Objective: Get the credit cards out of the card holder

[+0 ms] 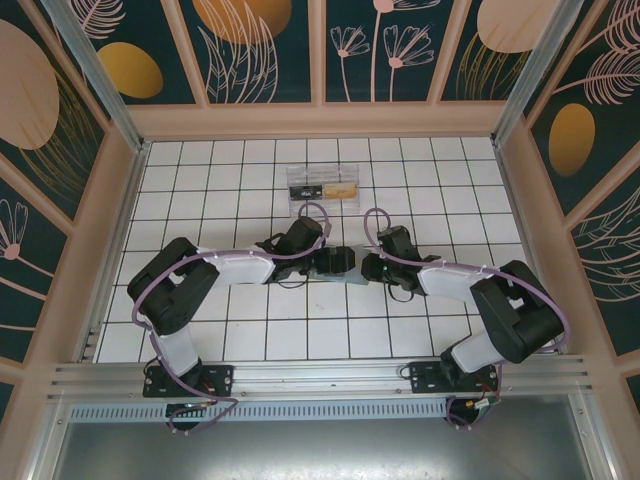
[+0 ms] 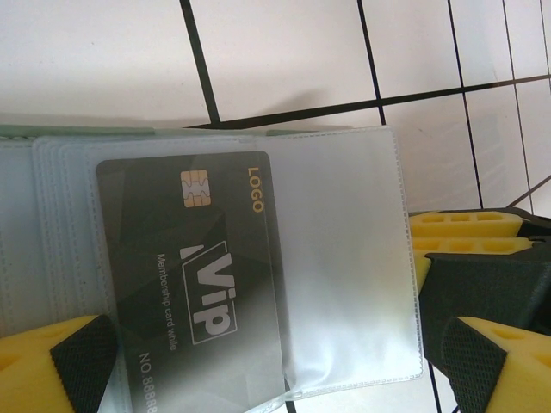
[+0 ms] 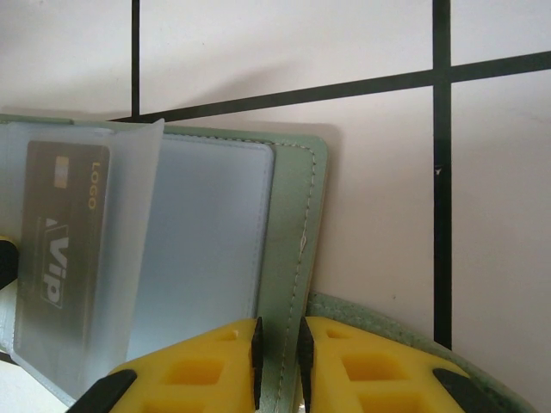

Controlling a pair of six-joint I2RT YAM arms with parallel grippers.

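The left arm (image 1: 185, 280) and right arm (image 1: 500, 310) bend low and reach to the middle of the table (image 1: 250, 335). The right pincer (image 3: 277, 361) is partly open at the edge of the green card holder (image 3: 297, 215). The left pincer (image 2: 275, 370) is spread wide apart over a clear sleeve (image 2: 344, 258) that holds a dark card (image 2: 189, 284).

Counter (image 1: 250, 340): white tiles, black grid lines.
Holder (image 3: 293, 215): pale sage-green cover, stitching the same green. Sleeves (image 2: 344, 258) frosted clear.
Card (image 2: 189, 275) in holder: dark grey-black with faint angular facets. Gold chip, gold "LOGO", white "Vip" and small white print.
Left claw (image 2: 275, 370), right claw (image 3: 280, 366): yellow fingers (image 2: 34, 353), black knurled pads (image 2: 82, 357).
Left arm (image 1: 190, 280), right arm (image 1: 500, 310), either side of holder: black with white links, lilac cables (image 1: 200, 262).
Walls (image 1: 400, 50) beyond holder: dark teal, pink plant outlines, gold and peach ovals.
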